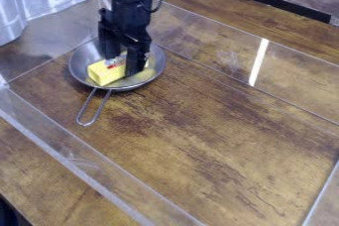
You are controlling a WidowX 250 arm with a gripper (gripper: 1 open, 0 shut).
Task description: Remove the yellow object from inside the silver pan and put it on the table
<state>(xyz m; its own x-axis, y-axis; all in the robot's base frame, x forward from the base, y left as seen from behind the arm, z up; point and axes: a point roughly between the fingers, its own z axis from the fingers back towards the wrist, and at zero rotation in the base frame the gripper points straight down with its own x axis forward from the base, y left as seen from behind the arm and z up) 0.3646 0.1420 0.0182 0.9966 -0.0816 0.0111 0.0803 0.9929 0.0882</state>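
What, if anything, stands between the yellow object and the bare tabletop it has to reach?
Only the raised rim of the silver pan: the yellow object lies inside it. Beyond that, nothing visible blocks the way to the table on the pan's right in the picture.

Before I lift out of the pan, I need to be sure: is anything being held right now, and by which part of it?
The yellow block is held between the end effector's fingers, still in the silver pan.
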